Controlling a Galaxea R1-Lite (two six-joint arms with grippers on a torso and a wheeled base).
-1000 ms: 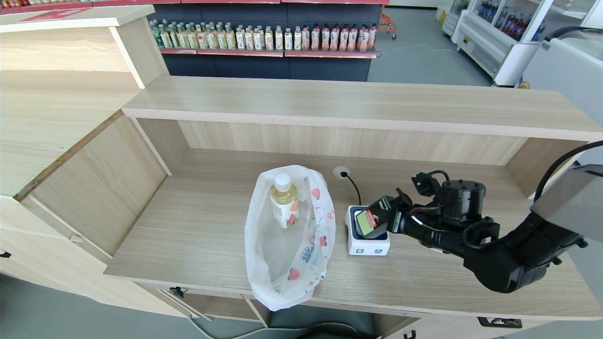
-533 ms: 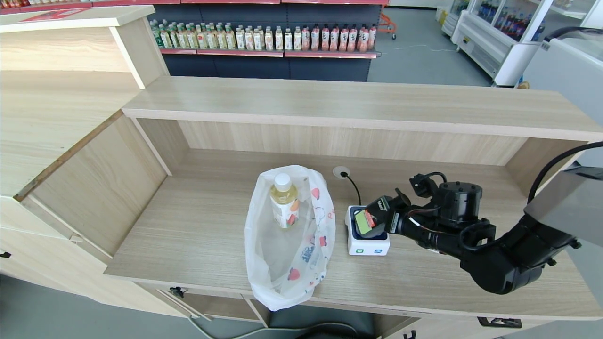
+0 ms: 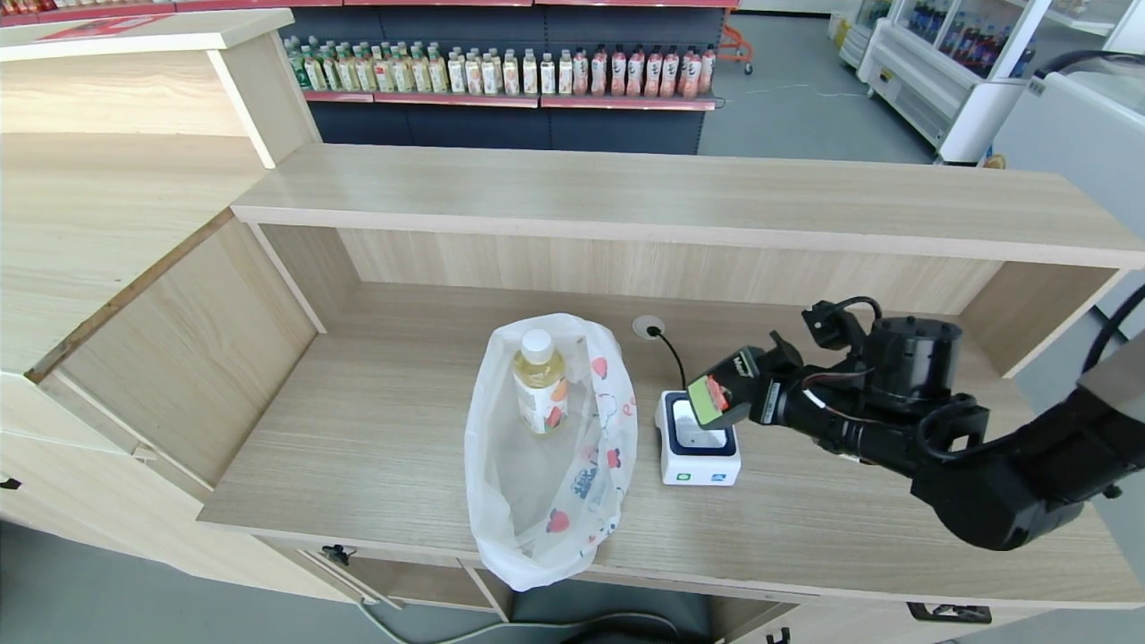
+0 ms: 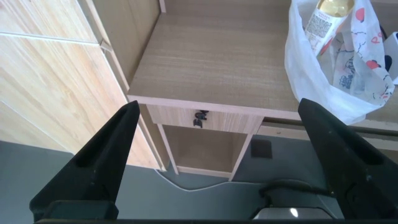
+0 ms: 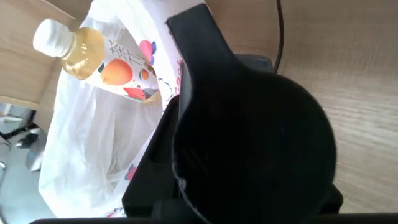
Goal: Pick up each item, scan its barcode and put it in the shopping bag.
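My right gripper (image 3: 726,399) is shut on a small dark round tin (image 3: 709,400) with a green and red label, held tilted just above the white barcode scanner (image 3: 700,452). In the right wrist view the tin (image 5: 255,149) is a black round shape close to the camera. To the left of the scanner a white shopping bag (image 3: 547,465) lies open on the counter, with a yellow drink bottle (image 3: 539,382) inside. My left gripper (image 4: 224,162) hangs open and holds nothing, above the counter's front edge, near the bag (image 4: 339,62).
A black cable (image 3: 671,356) runs from the scanner to a hole in the counter behind it. A raised shelf (image 3: 680,201) closes off the back, and wooden side walls (image 3: 188,358) stand left and right. Bare counter lies left of the bag.
My right gripper has lifted the tin up and slightly right, off the scanner's top, so the scanner window now shows. The bag and bottle have not moved.
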